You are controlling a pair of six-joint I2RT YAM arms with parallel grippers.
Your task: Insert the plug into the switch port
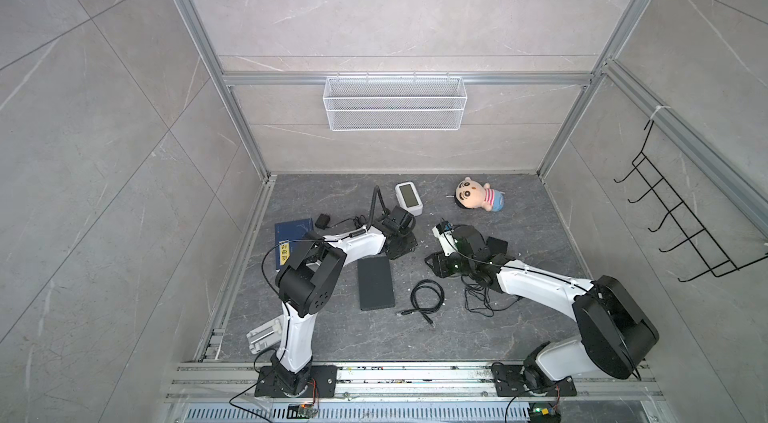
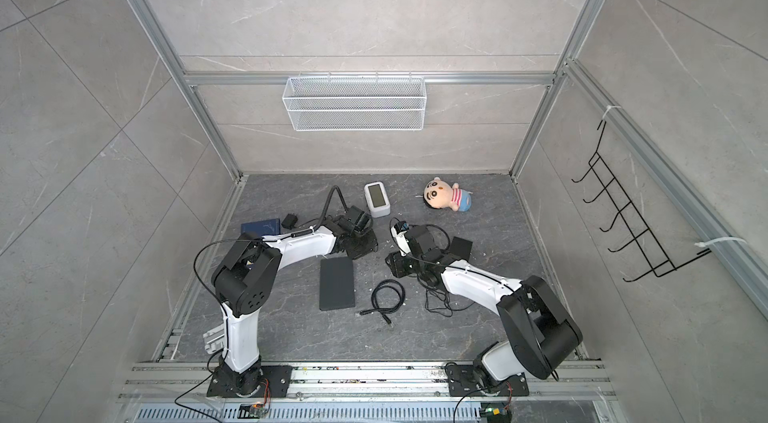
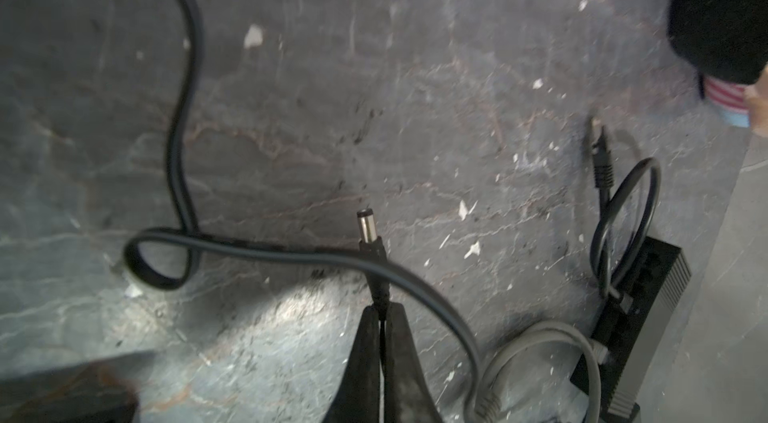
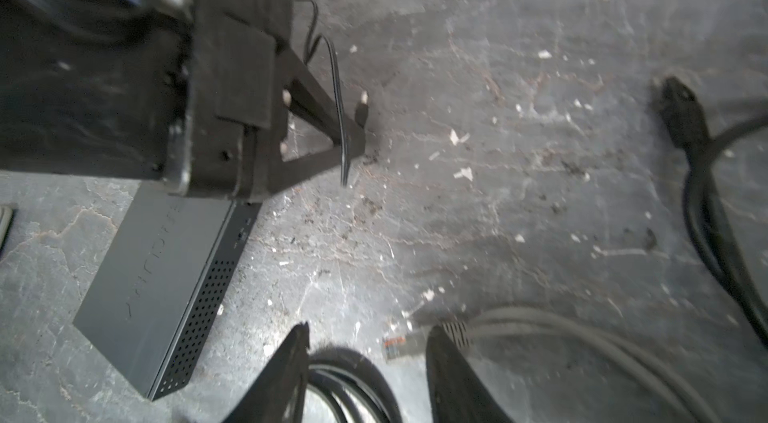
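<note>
My left gripper (image 3: 381,313) is shut on the black stem of a barrel plug (image 3: 368,229), whose silver tip sticks out past the fingertips above the floor. The plug's dark cable (image 3: 187,109) loops away behind it. From the right wrist view the same plug (image 4: 362,107) hangs just beyond the far end of a flat dark grey switch (image 4: 166,275), which has a perforated side and small ports (image 4: 245,225) on its end face. In both top views the switch (image 1: 376,283) lies between the arms, the left gripper (image 1: 399,249) at its far end. My right gripper (image 4: 370,354) is open over loose cables.
A small black box (image 3: 648,317) with a row of ports and a grey cable (image 3: 552,337) plugged in lies to the right. A coiled black cable (image 1: 428,296), a white clock (image 1: 409,197), a plush doll (image 1: 478,195) and a blue book (image 1: 291,234) also lie on the floor.
</note>
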